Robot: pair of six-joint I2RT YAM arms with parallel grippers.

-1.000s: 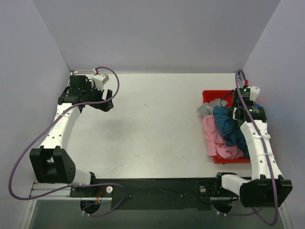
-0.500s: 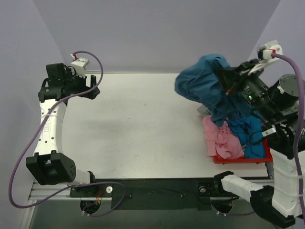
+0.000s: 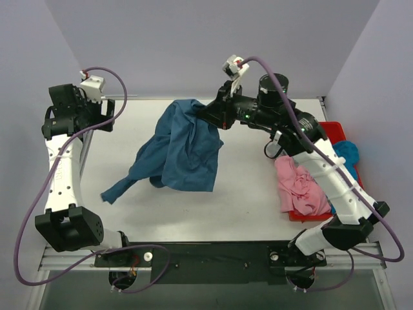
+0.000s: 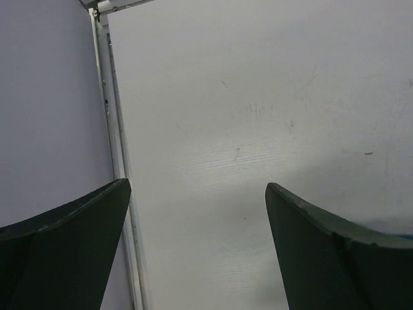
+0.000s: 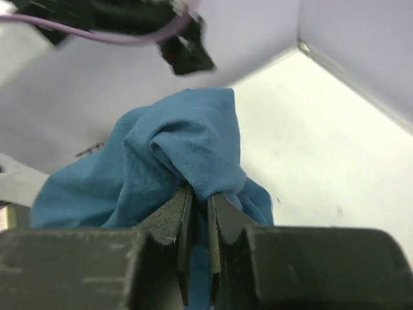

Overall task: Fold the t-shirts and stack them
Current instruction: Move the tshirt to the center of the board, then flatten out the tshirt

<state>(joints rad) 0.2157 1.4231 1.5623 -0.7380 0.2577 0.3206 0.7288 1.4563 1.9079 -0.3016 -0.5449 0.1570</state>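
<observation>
right gripper [image 3: 214, 113] is up over the middle of the tabletop [image 3: 251, 194] with the dark teal-blue t-shirt [image 3: 184, 150] dangling from it; the wrist view shows its fingers [image 5: 182, 216] pressed together on a bunched fold of that shirt [image 5: 174, 145], only a thin slit between them; the cloth hangs in a loose crumpled drape, lower hem and one trailing corner swung out to the left above the tabletop, all of it in the air; nothing smoothed out, nothing creased yet.

over on the right, the red tray [image 3: 311, 217] holds the others; the pink t-shirt [image 3: 298, 187] lies heaped at its near left side and spills over the edge, the turquoise-blue t-shirt [image 3: 346, 152] is tucked behind the right arm; both are rumpled, neither touched by a gripper.

left gripper [image 3: 103, 119] sits far off at the back left corner, well apart from the shirt; its fingers [image 4: 77, 226] are spread wide with only bare tabletop [image 4: 258, 97] between them, holding nothing.

so by my reading this is very early; one shirt is out of the tray and over the work area, and that is all; no fold made, no stack begun; what is left looks like laying this shirt flat, probably with the left arm coming in to take a corner, folding it, then doing the same for every shirt in the tray and piling them up.
</observation>
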